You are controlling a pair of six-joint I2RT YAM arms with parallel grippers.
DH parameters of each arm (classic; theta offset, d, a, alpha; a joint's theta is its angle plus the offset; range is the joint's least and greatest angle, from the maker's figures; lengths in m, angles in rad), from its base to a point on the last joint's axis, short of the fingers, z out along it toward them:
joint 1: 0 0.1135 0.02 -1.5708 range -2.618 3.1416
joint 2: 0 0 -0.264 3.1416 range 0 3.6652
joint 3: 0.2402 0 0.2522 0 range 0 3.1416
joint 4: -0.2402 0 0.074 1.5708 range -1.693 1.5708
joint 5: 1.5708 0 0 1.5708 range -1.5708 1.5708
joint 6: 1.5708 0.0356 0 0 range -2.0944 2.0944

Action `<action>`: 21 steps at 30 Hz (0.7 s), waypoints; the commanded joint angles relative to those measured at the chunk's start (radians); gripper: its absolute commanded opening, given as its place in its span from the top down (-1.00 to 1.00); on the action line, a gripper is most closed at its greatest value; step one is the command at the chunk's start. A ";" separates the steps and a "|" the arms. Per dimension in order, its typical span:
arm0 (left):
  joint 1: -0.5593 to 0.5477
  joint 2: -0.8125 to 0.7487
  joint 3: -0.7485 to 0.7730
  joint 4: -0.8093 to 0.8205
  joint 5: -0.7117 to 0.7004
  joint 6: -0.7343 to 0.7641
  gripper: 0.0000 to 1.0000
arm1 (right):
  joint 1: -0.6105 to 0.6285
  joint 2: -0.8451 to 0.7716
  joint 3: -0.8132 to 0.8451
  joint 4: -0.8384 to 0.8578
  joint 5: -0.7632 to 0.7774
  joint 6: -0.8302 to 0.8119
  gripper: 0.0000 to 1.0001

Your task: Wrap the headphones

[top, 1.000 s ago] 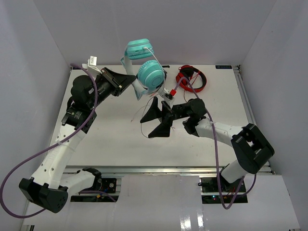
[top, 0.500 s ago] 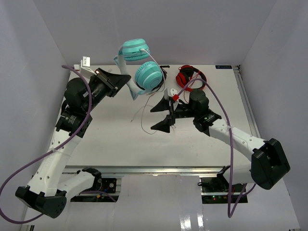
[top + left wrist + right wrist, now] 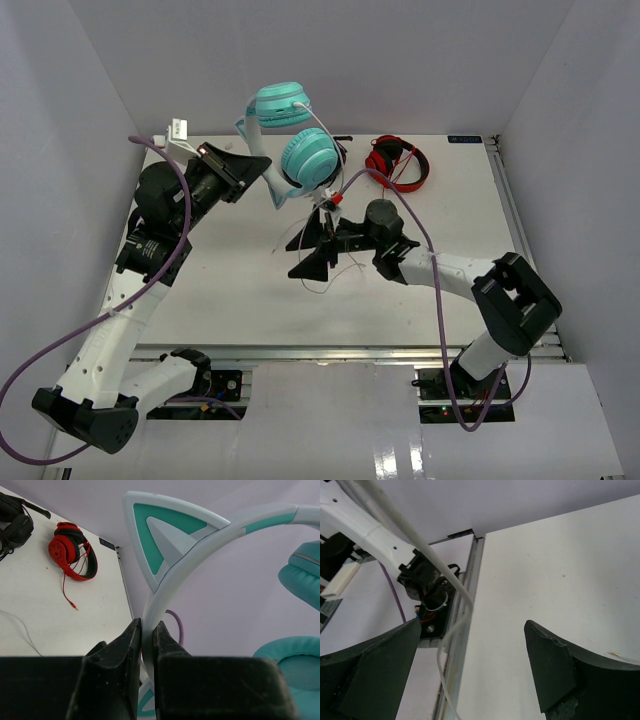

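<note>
White counter [image 3: 230, 290], pale walls [image 3: 60, 110]. Raised left fingers [image 3: 131, 640] pinch headphones [image 3: 310, 155] headband; right fingers [image 3: 550, 660] spread wide, cable [image 3: 445, 569] between.

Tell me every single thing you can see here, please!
Teal over-ear headphones with a pale cat-ear headband: one, teal and pale, held up above the table's far side.
Thin white cable: one, white, dangling from the teal headphones towards the table.
Red over-ear headphones: one, red and black, lying at the table's far right.
Black object: one, black, near the far edge; too cut off to name.
Flat white table: one, white, under everything.
Left end effector: one, black, shut on the pale headband.
Right end effector: one, black, open, low over the table's middle, the cable showing between its fingers.
</note>
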 commanded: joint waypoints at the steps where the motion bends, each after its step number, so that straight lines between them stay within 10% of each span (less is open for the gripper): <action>1: -0.004 -0.030 0.011 0.055 0.009 -0.034 1.00 | 0.079 0.076 0.059 0.275 -0.003 0.219 -0.81; 5: -0.004 -0.040 -0.001 0.060 0.007 -0.052 1.00 | 0.115 0.100 0.035 0.300 0.060 0.254 -0.88; 9: -0.004 -0.070 -0.009 0.040 -0.054 -0.036 1.00 | 0.108 0.059 -0.037 0.248 0.112 0.196 0.61; 11: -0.004 -0.087 -0.026 0.021 -0.136 -0.034 1.00 | 0.088 -0.001 -0.080 0.164 0.135 0.148 0.84; 21: -0.004 -0.072 -0.030 -0.160 -0.591 0.236 1.00 | -0.055 -0.384 -0.035 -0.768 0.373 -0.630 0.85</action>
